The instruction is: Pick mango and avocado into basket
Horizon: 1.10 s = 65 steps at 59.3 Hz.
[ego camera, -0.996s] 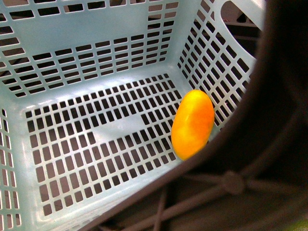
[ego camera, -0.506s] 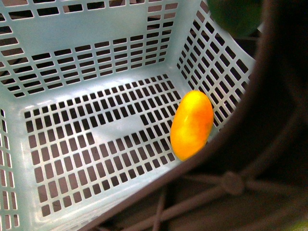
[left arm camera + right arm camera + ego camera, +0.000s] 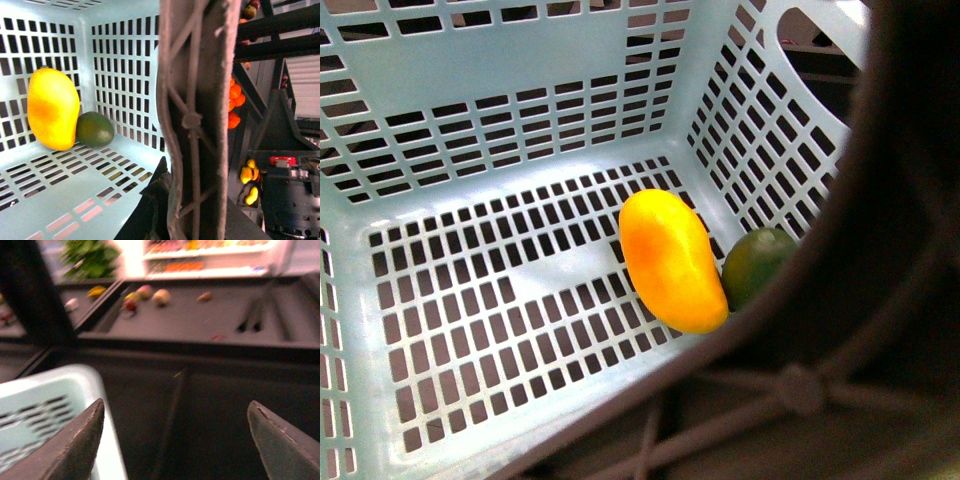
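The turquoise basket (image 3: 520,60) fills the front view. The yellow-orange mango (image 3: 672,260) lies on its slotted floor. The dark green avocado (image 3: 757,265) lies beside it in the corner, touching it. Both also show in the left wrist view: the mango (image 3: 52,109) and the avocado (image 3: 95,130). The brown handle (image 3: 192,120) runs through the left wrist view. My left gripper (image 3: 165,210) is shut on the basket at the handle's foot. My right gripper (image 3: 175,440) is open and empty, just outside the basket's rim (image 3: 75,375).
Beyond the basket are dark display shelves with loose fruit (image 3: 160,297). Orange fruits (image 3: 235,100) and small yellow fruits (image 3: 247,175) sit on dark racks past the handle. Green leaves (image 3: 90,257) stand at the back.
The avocado, seen above the basket's far corner half a second ago, now lies on the floor beside the mango. The mango has shifted left and turned.
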Motion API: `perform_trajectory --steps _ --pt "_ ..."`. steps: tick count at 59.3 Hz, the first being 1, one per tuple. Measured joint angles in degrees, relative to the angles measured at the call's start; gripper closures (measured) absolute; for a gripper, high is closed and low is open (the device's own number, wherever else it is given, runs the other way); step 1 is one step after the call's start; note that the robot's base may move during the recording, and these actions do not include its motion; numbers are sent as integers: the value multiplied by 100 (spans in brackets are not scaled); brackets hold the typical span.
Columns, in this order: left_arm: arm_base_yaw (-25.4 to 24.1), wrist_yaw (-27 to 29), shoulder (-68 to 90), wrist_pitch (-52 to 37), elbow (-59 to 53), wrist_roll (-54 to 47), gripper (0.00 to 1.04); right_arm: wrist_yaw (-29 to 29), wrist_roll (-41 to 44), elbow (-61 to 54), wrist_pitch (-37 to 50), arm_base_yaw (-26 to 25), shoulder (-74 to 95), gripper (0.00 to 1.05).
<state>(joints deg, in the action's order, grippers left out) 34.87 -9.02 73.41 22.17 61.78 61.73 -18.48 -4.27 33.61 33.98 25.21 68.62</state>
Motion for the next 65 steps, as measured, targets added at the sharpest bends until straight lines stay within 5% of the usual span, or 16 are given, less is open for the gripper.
perform_trajectory --steps 8,16,28,59,65 --pt "0 -2 0 2 2 4 98 -267 221 -708 389 -356 -487 46" --pt "0 0 0 2 0 7 98 188 350 -1506 455 -793 -1054 74" --pt "0 4 0 0 0 2 98 586 387 -2035 450 -1189 -1652 102" --pt "0 4 0 2 0 2 98 1276 411 -2894 -184 -1926 -3115 103" --pt "0 4 0 2 0 4 98 1794 411 -2997 -426 -2374 -3467 103"
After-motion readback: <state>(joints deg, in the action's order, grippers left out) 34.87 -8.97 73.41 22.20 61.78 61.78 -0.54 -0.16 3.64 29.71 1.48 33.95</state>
